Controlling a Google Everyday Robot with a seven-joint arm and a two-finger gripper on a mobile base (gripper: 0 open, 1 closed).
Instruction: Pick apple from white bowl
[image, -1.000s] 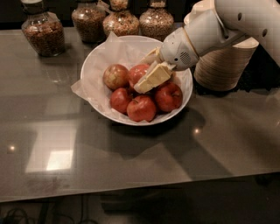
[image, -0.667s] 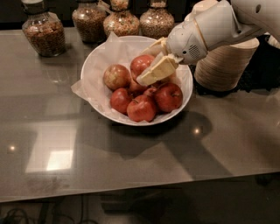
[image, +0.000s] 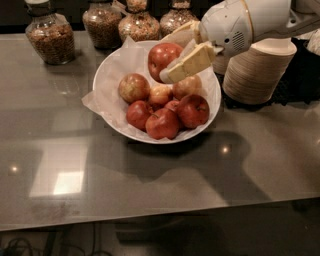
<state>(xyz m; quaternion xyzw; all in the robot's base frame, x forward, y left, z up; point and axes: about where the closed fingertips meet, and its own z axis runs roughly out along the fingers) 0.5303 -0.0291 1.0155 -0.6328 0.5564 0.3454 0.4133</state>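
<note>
Nearest me, the grey tabletop (image: 150, 190) fills the lower frame. At centre sits the white bowl (image: 102, 80), paper-lined, with several other apples (image: 162, 122) piled in it. Over its far side, upper centre, my end effector (image: 171, 56) is clamped on the apple (image: 160, 55). Behind are grain jars (image: 50, 35) and, upper right, stacked paper bowls (image: 255, 70).
</note>
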